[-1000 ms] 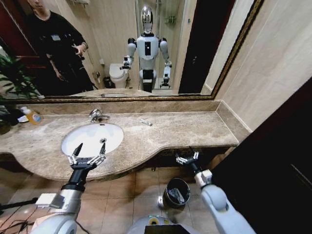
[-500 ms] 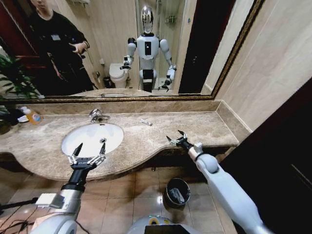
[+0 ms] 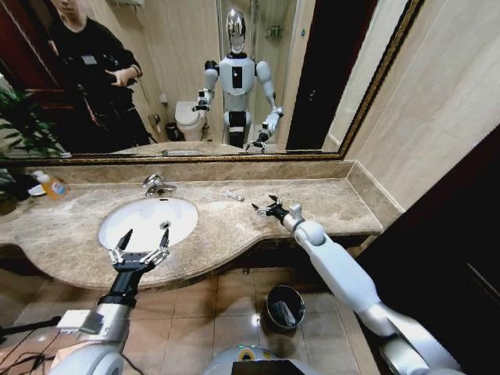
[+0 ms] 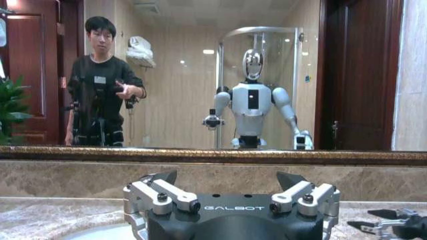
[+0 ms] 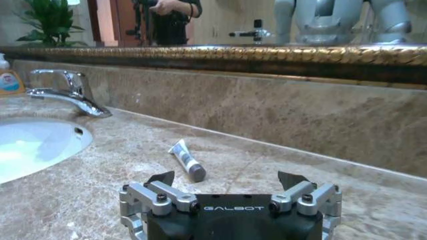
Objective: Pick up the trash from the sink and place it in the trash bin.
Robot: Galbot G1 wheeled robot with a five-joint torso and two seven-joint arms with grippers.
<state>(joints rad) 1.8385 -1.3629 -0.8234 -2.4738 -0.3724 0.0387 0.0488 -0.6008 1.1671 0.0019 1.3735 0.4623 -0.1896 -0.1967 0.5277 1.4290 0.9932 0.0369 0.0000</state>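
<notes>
A small white tube of trash (image 3: 233,195) (image 5: 187,160) with a dark cap lies on the marble countertop, right of the faucet and outside the sink (image 3: 148,221) (image 5: 30,145). My right gripper (image 3: 269,208) (image 5: 227,181) hovers open just right of the tube, a short gap away, with nothing between its fingers. At the sink's front rim my left gripper (image 3: 141,244) (image 4: 227,181) hangs open and holds nothing. The trash bin (image 3: 283,306) stands on the floor under the counter's front edge, with a pale scrap inside.
A chrome faucet (image 3: 156,184) (image 5: 67,92) rises behind the basin. An orange-yellow bottle (image 3: 51,185) (image 5: 8,77) stands at the far left. The mirror and a low marble backsplash (image 5: 267,107) close off the counter's back. A side wall bounds the right end.
My right arm has come in from the counter's front edge to above the countertop and moved left toward the tube. The left arm has stayed put.
</notes>
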